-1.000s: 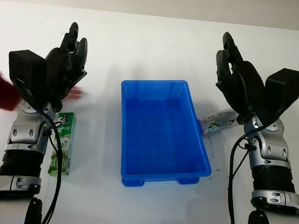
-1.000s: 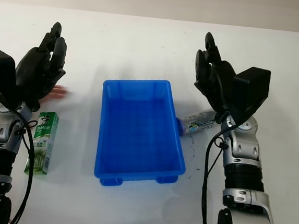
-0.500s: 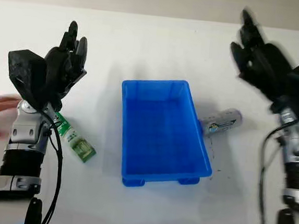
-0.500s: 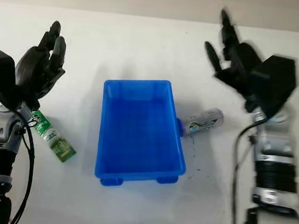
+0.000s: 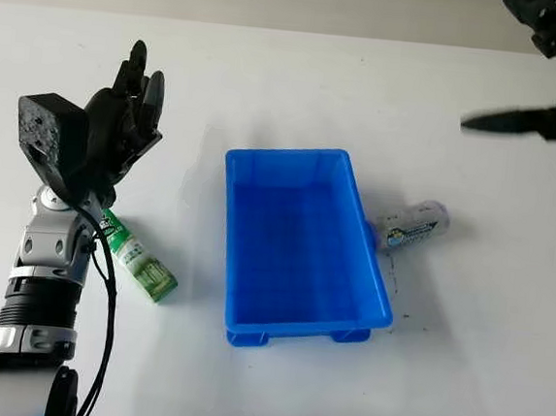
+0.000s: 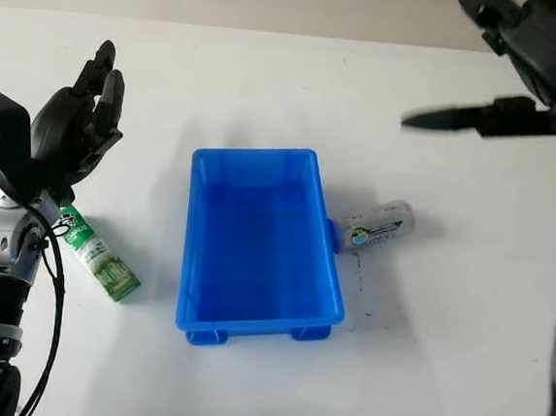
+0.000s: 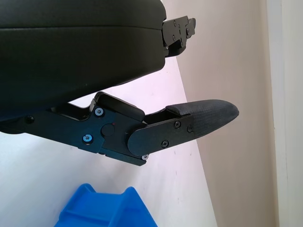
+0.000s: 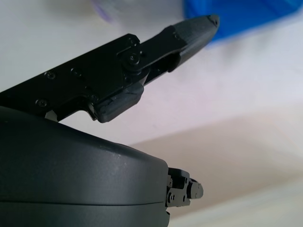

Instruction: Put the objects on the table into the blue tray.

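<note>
The blue tray point(image 5: 299, 244) sits in the middle of the white table, with nothing inside. A green toothpaste box point(image 5: 139, 259) lies slanted on the table left of the tray, just below my raised left hand point(image 5: 120, 126), which is open and holds nothing. A white tube with a purple cap point(image 5: 411, 225) lies against the tray's right side. My right hand point(image 6: 534, 70) is high at the far right, above the table and well away from the tube, open, one finger pointing left.
The white table point(image 5: 272, 383) has bare room in front of the tray and on its far side. A beige wall runs along the table's back edge.
My right hand has swung up and off to the far right, uncovering the tube. The person's hand at the left edge has left. The green box has not moved in the last half second.
</note>
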